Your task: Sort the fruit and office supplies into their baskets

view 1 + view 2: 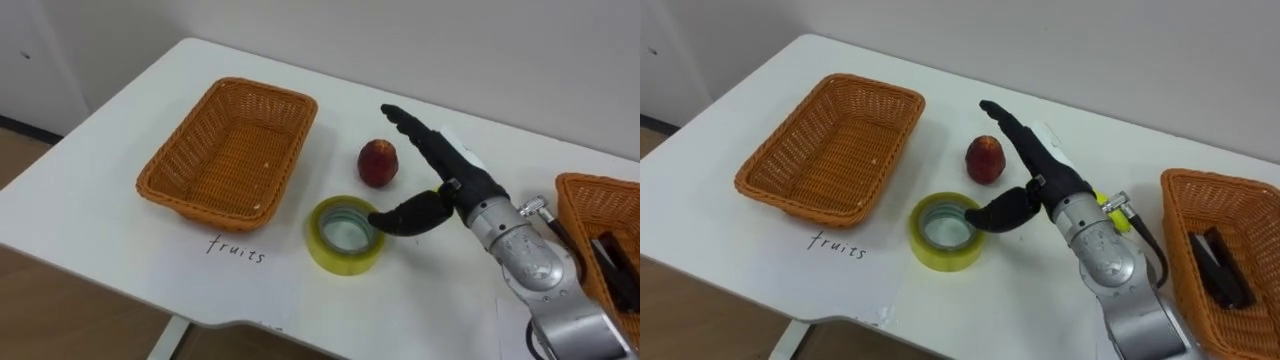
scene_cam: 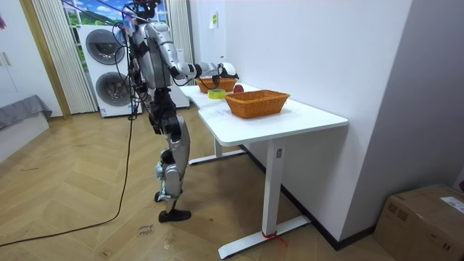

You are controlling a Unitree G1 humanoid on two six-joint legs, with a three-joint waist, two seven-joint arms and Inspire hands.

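A red peach (image 1: 378, 162) lies on the white table (image 1: 120, 120) just right of the left wicker basket (image 1: 233, 148), which is labelled for fruit and holds nothing. A yellow roll of tape (image 1: 345, 235) lies in front of the peach. My right hand (image 1: 440, 170) reaches in from the lower right, open, its fingers stretched out just right of the peach and its thumb hanging over the tape's right rim. A second wicker basket (image 1: 598, 220) at the right edge holds a dark object (image 1: 1218, 263).
In the room view I stand at the long side of the white table (image 2: 290, 119), with the wall behind it. A stacked washer and dryer (image 2: 109, 69) stand at the back of the room. A cardboard box (image 2: 424, 221) sits on the floor at the room view's right.
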